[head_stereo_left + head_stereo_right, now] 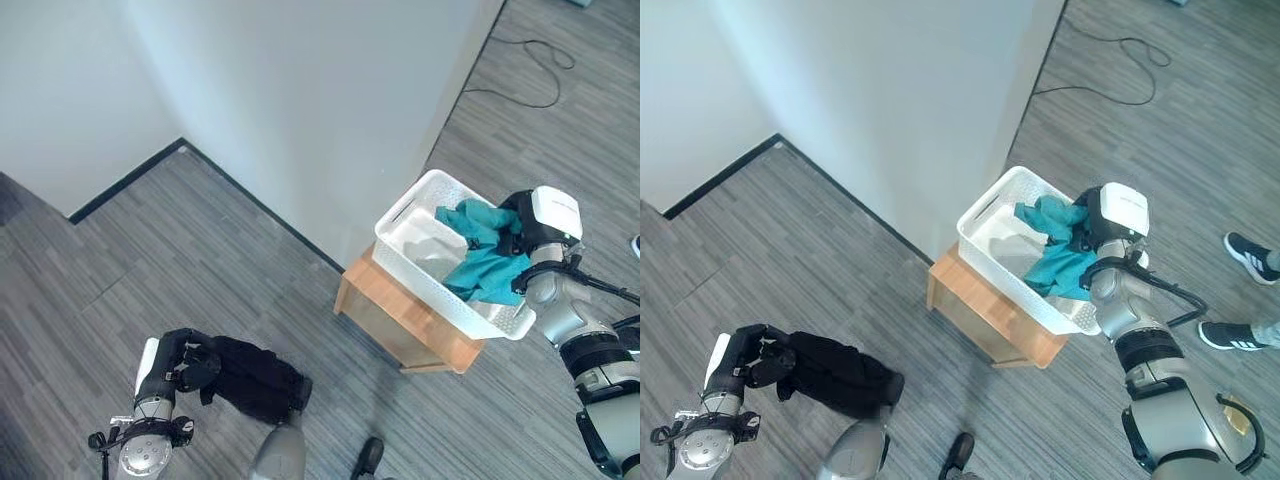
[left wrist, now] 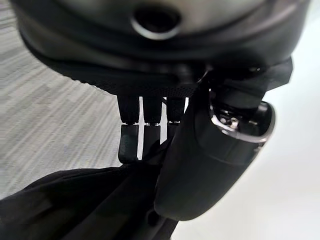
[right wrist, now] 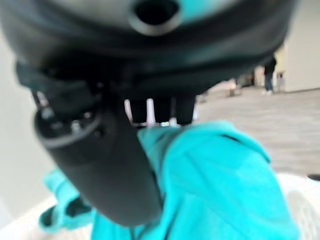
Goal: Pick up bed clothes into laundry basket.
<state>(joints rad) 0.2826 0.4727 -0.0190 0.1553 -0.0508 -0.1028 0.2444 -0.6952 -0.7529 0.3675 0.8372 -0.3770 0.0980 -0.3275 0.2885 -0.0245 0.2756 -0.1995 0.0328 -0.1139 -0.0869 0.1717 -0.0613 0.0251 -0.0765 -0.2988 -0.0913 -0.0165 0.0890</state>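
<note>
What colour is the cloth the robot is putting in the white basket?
Teal, a blue-green. The cloth in the right hand shows best in the left eye view.

I see my right hand curled into the teal garment that lies in the white laundry basket, just beside the hand. The basket sits on a low wooden stand below it. My left hand grips a black garment hanging beside it.
</note>
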